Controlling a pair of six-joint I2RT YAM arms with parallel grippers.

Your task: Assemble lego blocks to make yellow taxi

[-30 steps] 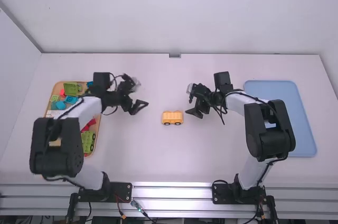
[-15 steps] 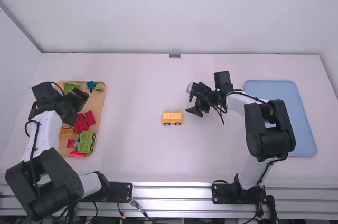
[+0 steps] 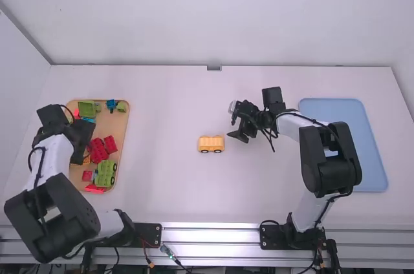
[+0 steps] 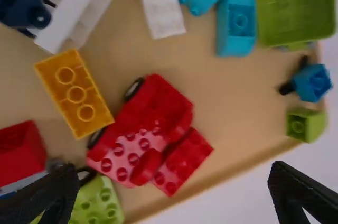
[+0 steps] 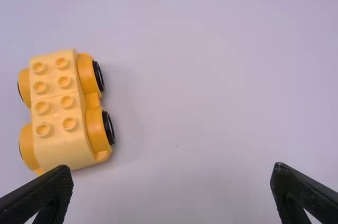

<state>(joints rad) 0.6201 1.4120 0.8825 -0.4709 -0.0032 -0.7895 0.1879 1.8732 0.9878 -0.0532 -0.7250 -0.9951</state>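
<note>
Room between car (image 3: 211, 144) and tan tray (image 3: 120, 123)

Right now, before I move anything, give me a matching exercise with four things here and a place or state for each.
Things:
1. Blue tray
2. Left hand
3. Yellow car
4. Right hand

Places or states:
A. Open, near the yellow car
B. Standing on wheels near mid-table
C. On the table's right side
D. Open, over the blocks in the tan tray

Right pairs: 1-C, 2-D, 3-B, 4-A.
</note>
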